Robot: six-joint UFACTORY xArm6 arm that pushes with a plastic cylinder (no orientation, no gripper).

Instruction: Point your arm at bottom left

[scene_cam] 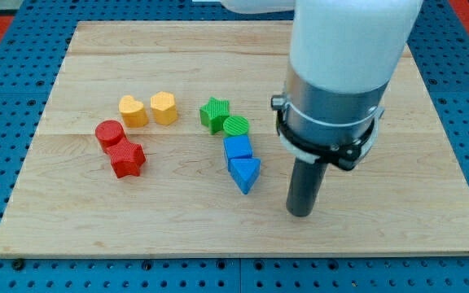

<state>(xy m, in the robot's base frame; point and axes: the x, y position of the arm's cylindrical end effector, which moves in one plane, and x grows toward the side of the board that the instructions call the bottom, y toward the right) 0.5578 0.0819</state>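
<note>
My tip (300, 213) rests on the wooden board (80, 220) toward the view's bottom right, just right of the blue triangle (245, 173). Above that sits a blue cube (238, 148), then a green cylinder (236, 126) and a green star (214, 113). Further left are a yellow heart (133, 111) and a yellow hexagon (163, 107). At the left sit a red cylinder (109, 134) and a red star (127, 159). The board's bottom-left corner lies far from my tip.
The arm's white and grey body (342, 73) hangs over the board's right half and hides part of it. A blue perforated table (6, 268) surrounds the board.
</note>
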